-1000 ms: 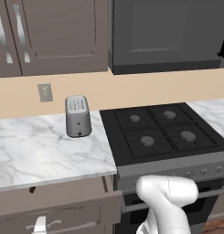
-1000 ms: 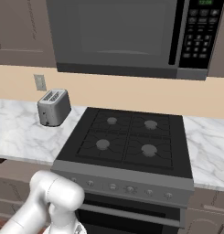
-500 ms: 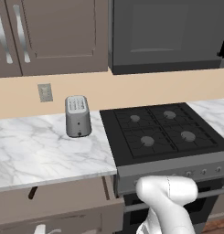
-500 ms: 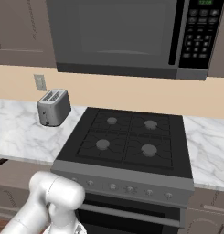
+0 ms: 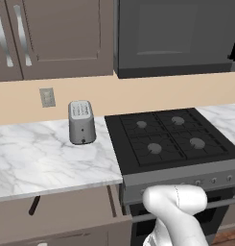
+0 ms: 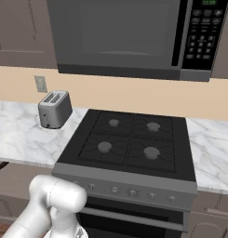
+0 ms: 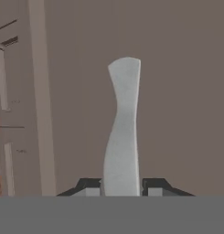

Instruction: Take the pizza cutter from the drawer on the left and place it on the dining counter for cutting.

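**Gripper Clamped on Drawer Pull**

In the left base view, the drawer (image 5: pixel 66 216) stood partly out at lower left, a dark handle (image 5: pixel 34 205) inside, below the toaster (image 5: pixel 81 122). In the hand view, the gripper (image 7: pixel 121 188) at bottom centre pinched the silver pull (image 7: pixel 122 132).
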Available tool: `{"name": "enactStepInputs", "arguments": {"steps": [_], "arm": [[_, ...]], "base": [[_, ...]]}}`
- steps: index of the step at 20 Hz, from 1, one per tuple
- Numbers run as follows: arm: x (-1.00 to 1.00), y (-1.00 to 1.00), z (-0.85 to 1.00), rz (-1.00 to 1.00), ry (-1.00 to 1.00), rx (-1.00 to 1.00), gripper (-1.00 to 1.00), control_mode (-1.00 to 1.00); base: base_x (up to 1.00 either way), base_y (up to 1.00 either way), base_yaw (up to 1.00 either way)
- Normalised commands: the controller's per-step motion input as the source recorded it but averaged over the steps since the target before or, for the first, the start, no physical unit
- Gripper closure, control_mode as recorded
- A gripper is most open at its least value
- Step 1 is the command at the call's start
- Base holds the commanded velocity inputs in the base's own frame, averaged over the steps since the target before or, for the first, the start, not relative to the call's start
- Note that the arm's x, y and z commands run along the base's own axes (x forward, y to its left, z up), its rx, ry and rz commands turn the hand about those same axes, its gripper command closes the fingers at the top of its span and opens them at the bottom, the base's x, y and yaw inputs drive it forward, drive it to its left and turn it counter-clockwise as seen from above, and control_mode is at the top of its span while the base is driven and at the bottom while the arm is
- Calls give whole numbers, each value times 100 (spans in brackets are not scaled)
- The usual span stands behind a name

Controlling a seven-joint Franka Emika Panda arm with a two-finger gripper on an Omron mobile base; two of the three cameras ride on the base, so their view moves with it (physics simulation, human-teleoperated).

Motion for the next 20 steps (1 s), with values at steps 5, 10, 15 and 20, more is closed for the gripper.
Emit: {"name": "enactStepInputs", "arguments": {"steps": [5, 10, 15, 20], "arm": [[-42, 0, -19, 0, 4, 0, 100, -100], [-46, 0, -15, 0, 2, 0, 100, -100], [-39, 0, -14, 0, 3, 0, 100, -100], [-35, 0, -13, 0, 4, 0, 100, -100]], "base": [[0, 0, 0], [0, 0, 0], [0, 0, 0], [0, 0, 0]]}}
